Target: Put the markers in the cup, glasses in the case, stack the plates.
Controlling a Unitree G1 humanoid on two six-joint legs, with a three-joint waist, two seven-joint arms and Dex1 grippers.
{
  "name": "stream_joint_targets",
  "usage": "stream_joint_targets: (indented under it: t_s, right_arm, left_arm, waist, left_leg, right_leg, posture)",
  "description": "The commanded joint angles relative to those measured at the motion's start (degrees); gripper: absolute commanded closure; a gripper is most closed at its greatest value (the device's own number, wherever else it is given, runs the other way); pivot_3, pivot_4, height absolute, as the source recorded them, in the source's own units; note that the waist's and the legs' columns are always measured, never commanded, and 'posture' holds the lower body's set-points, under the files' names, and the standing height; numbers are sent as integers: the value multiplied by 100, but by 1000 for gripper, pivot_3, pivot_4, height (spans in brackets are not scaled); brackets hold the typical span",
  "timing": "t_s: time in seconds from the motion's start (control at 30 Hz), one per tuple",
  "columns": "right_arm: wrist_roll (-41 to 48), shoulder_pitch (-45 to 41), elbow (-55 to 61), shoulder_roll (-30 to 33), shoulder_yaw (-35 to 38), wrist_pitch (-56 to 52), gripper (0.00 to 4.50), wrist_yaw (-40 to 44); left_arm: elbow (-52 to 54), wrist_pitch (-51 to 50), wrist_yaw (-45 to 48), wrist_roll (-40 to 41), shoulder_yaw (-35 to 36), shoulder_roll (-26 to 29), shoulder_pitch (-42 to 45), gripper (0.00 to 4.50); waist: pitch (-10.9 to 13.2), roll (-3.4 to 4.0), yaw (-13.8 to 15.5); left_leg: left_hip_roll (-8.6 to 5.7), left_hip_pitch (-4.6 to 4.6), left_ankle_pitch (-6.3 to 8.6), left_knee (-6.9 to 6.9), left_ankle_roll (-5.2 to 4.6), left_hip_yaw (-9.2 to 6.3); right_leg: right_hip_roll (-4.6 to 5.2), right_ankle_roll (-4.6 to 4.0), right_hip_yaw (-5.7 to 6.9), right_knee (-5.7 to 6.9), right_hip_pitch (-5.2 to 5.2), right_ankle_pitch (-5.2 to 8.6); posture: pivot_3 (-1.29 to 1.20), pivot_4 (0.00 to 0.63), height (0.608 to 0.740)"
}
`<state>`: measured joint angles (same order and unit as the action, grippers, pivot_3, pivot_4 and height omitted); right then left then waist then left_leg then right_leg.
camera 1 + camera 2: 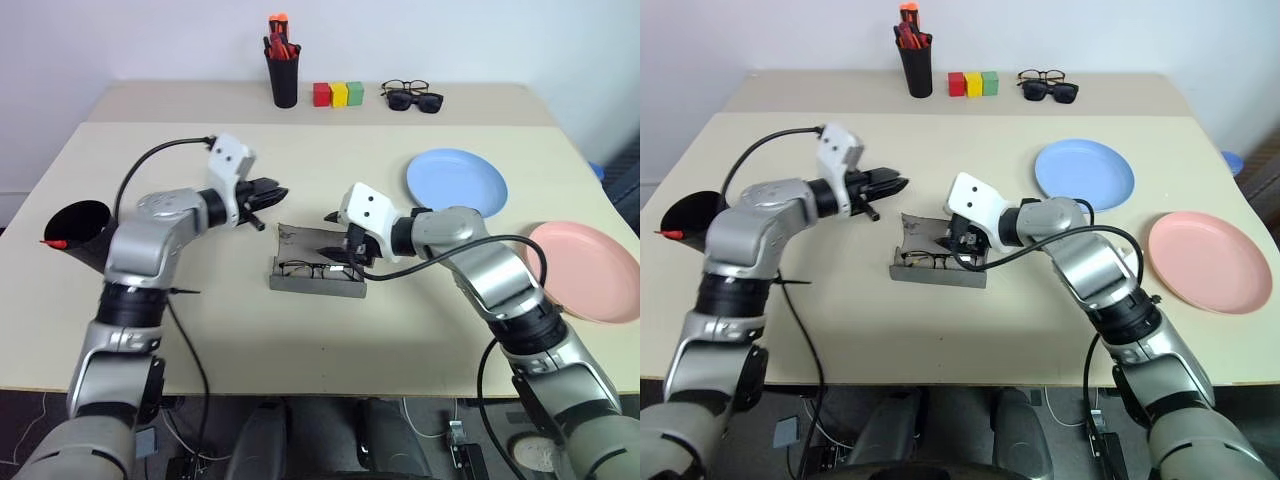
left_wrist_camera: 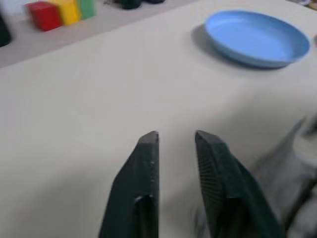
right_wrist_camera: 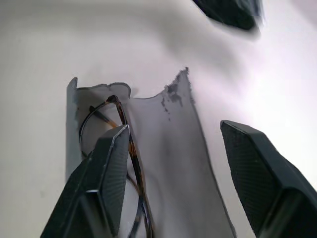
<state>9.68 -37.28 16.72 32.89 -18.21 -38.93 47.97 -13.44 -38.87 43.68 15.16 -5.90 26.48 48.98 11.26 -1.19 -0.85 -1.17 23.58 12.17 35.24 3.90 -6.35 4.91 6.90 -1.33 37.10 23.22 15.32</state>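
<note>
Hovering released: right hand (image 3: 173,144) over glasses (image 1: 303,268) lying in open case (image 1: 318,262), mid-worktop; left hand (image 2: 176,136) empty, nearly clenched.

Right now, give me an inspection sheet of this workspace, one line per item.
Surface: beige table, with a second table butted behind it.
Job's things: glasses lie in the open grey case; red marker sticks out of the black cup at the left edge; blue plate and pink plate lie apart, unstacked.
Clutter: pen cup, coloured blocks, two more pairs of glasses on the far table.
Grippers: left gripper narrowly parted, holding nothing; right gripper open over the case.
Cables: black cable loops over each arm.
Surroundings: white wall behind.
</note>
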Motion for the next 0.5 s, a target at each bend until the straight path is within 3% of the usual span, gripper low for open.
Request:
stream_joint_targets:
  t_s: [0.03, 0.17, 0.33, 0.4, 0.5]
  right_arm:
    - [346, 558, 963, 306, 668, -50, 1554, 51]
    - [428, 1264, 1441, 480, 1185, -261, 1554, -271]
    - [589, 1731, 1722, 510, 1818, -551, 1554, -594]
    - [554, 1834, 1712, 586, 1904, -553, 1554, -658]
    - [453, 1880, 1445, 682, 1983, -439, 1554, -760]
  left_arm:
    - [-1403, 378, 387, -476, -525, -218, 735, 3499]
    - [-2586, 706, 951, -698, -790, -498, 1324, 3499]
    - [-3052, 1096, 1468, -1175, -1193, -476, 1485, 3499]
    - [-2870, 1116, 1653, -1212, -1199, -419, 1414, 3499]
    - [-1763, 787, 1982, -1055, -1094, -119, 983, 3499]
  waist:
    - [0, 1, -17]
    - [1, 2, -139]
    - [2, 2, -167]
    - [2, 1, -164]
    - [2, 2, -177]
  left_leg:
    - [0, 0, 0, -1, 0, 0]
    - [2, -1, 0, 0, -2, 2]
    - [2, -3, 0, 0, -2, 2]
    - [2, -3, 0, 0, -2, 2]
    - [2, -2, 0, -1, -2, 2]
  right_leg:
    - [-1, 1, 0, 0, 0, 1]
    - [-2, 2, -2, 6, 3, 2]
    - [-2, 2, -4, 9, 3, 2]
    - [-2, 2, -4, 10, 3, 2]
    - [0, 2, -5, 9, 2, 2]
  posture:
    - [0, 150, 740]
    - [0, 150, 740]
    - [0, 150, 740]
    - [0, 150, 740]
    - [0, 150, 740]
